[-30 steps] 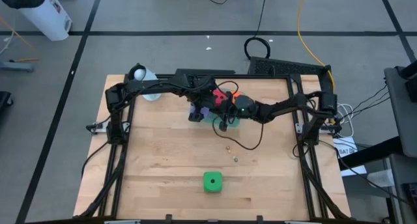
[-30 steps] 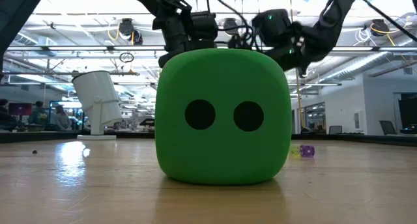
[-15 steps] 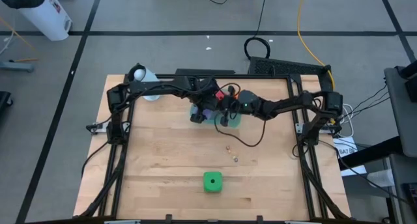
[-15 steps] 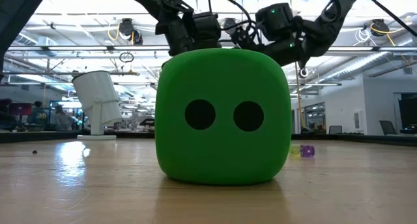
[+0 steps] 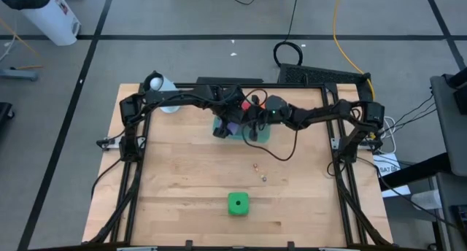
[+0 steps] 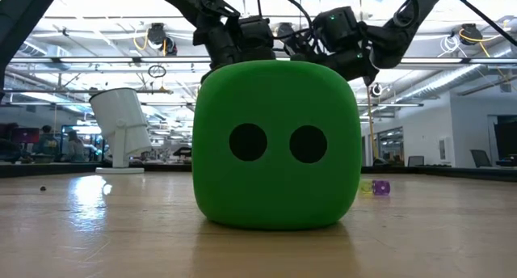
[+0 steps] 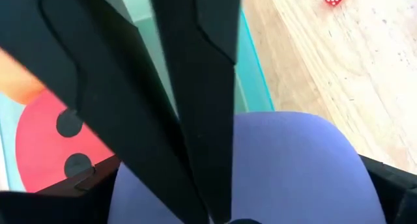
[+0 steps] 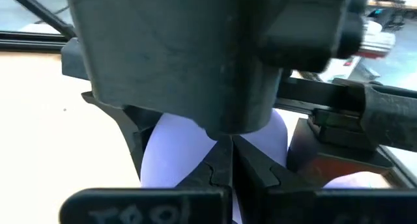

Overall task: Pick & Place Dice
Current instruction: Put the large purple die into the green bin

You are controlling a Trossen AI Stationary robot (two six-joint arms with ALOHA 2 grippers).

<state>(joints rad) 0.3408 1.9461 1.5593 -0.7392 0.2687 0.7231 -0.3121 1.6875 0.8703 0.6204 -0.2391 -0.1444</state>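
A green die stands alone near the table's front edge and fills the low view. At the far middle lies a teal tray with a red die and an orange die on it. My left gripper is over the tray's left part, slanting down, with a purple die between its fingers. My right gripper is shut and reaches in from the right, its fingers lying over that purple die. My left gripper has the purple die between its two fingers, one on each opposite side, slanting down from the table's left. The jaws stand wide, filled by the die. Whether the die's underside rests on the tray is hidden. My right gripper's shut fingers come nearly level from the table's right and end at the purple die's upper face; I cannot tell whether they touch it.
A white cup lies at the far left corner. About four tiny dice sit on the wood in front of the tray, and a small purple one shows in the low view. A cable hangs from the right arm.
My right gripper has shifted a little toward the table's far edge and upward, staying shut beside the left gripper. The purple die stays between the left fingers, and the green die has not moved.
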